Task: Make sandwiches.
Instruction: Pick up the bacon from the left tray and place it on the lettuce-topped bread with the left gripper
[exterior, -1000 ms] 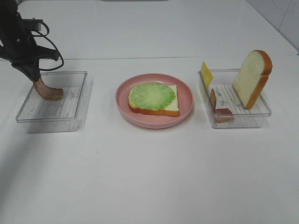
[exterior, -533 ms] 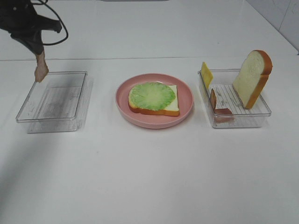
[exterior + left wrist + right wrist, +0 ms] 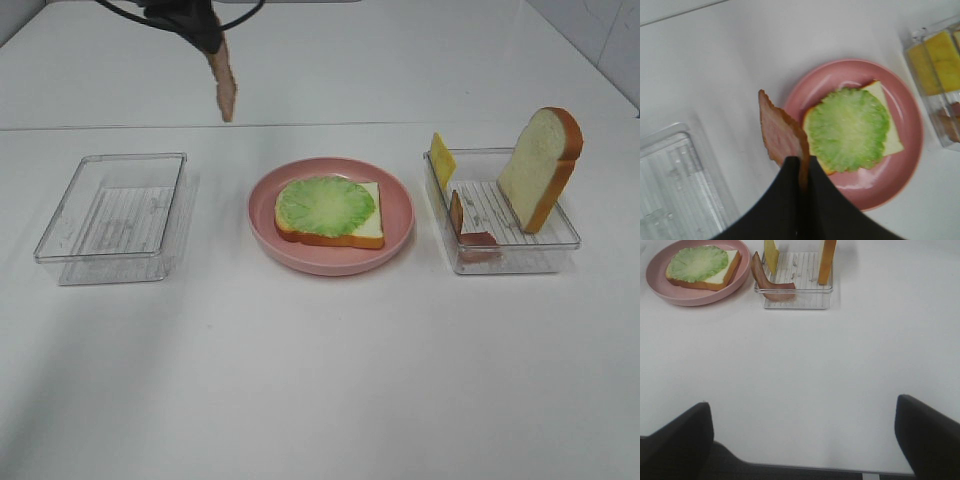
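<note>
1. Dangling from the clenched left jaws, a bacon strip point(image 3: 224, 85) hangs in the air between the left tray point(image 3: 60, 245) and the pink plate point(image 3: 400, 215).
2. On that plate lies a bread slice point(image 3: 368, 228) topped with a lettuce leaf point(image 3: 325, 205).
3. Right jaws stand released, wide apart, over the surface point(image 3: 800, 390).

The left gripper point(image 3: 801, 164) shows two smooth matte-black fingers point(image 3: 782, 200) tapering to narrow tips, the right gripper point(image 3: 801, 407) two broad, rounded matte-black fingers point(image 3: 677, 437), and thin black looping cables point(image 3: 122, 9) run from the dark left wrist housing.
</note>
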Robot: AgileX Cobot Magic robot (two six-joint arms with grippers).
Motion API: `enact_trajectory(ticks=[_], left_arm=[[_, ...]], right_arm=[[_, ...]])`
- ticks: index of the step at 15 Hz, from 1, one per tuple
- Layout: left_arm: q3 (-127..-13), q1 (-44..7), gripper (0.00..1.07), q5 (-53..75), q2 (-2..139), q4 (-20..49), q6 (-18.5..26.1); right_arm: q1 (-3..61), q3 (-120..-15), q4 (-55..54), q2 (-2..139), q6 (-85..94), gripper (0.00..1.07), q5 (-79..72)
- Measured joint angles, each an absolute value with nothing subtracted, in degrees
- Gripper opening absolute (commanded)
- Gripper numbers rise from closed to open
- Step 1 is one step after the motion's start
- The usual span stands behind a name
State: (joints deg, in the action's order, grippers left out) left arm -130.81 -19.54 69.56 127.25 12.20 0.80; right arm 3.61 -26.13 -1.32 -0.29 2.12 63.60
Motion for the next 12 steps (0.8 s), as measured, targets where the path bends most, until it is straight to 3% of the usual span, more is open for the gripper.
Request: enact_trajectory(ticks=[6,12], left_arm=[[-130.8,-30.6,0.00,62.3,131.2,16.2,-1.6],[-130.8,-32.1,0.00,56.2,135.7,22.8,-1.4]], right_arm=[[3.6,-26.1,-1.3,-0.3,2.1,0.96,63.6],[3.6,-26.1,-1.3,-0.3,2.1,0.96,63.6]])
